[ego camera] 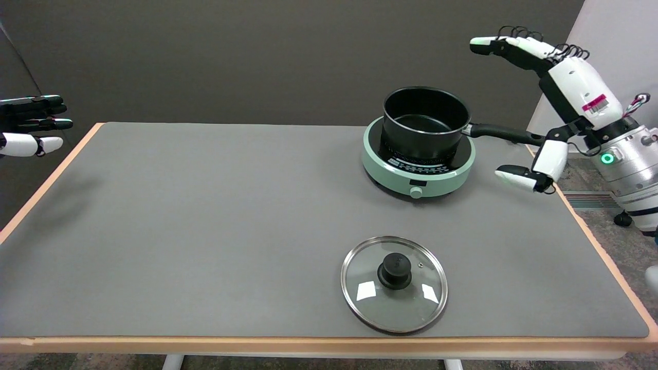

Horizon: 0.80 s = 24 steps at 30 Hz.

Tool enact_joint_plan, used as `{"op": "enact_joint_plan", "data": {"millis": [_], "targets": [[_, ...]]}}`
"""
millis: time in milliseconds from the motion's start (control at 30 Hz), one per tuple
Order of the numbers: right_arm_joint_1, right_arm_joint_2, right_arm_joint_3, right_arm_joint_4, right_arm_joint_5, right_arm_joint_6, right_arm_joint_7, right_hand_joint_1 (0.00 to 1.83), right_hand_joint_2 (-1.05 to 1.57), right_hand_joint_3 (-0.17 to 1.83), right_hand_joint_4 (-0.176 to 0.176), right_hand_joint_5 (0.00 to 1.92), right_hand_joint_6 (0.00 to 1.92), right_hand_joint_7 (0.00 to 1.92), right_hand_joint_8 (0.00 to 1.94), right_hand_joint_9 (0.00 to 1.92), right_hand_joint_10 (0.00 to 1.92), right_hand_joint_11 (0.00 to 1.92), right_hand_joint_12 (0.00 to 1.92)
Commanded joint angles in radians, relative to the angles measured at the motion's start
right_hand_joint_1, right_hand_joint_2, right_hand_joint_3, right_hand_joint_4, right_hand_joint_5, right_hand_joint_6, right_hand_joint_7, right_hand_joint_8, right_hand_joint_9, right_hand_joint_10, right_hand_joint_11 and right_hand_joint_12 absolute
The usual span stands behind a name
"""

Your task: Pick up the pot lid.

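A round glass pot lid (394,283) with a steel rim and a black knob (395,270) lies flat on the grey table near its front edge. My right hand (558,97) hangs in the air at the far right, above the table's right edge and well behind the lid. Its fingers are spread wide, the thumb pointing down and left, and nothing is in it. The hand is close to the end of the pot's handle (506,134) without touching it.
A black pot (425,122) stands on a mint-green induction cooker (417,162) at the back right, handle pointing right. The idle left hand (31,125) floats at the upper left. The table's wooden edge (308,343) runs along the front.
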Motion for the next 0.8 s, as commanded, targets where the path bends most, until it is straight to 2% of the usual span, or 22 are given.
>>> {"op": "enact_joint_plan", "data": {"millis": [33,233,367,700,800], "targets": [[0.050,-0.021,-0.126,0.004,0.012,-0.078,0.057,1.11,-0.80,1.71,0.176,0.34,0.34,0.34,0.34,0.34,0.34,0.34,0.34],[0.010,-0.062,-0.170,0.012,0.015,-0.098,0.057,1.12,-0.92,1.74,0.176,0.23,0.23,0.23,0.23,0.23,0.23,0.23,0.23],[-0.026,-0.044,-0.145,0.009,0.019,-0.082,0.057,1.12,-0.96,1.47,0.176,0.13,0.13,0.13,0.13,0.13,0.13,0.13,0.13],[-0.022,-0.023,-0.100,0.008,-0.212,-0.012,0.064,1.13,-0.98,1.42,0.176,0.04,0.04,0.04,0.04,0.04,0.04,0.04,0.04],[-0.011,-0.023,-0.070,0.002,-0.222,0.022,0.064,1.14,-0.98,1.39,0.176,0.03,0.03,0.03,0.03,0.03,0.03,0.03,0.03]]}}
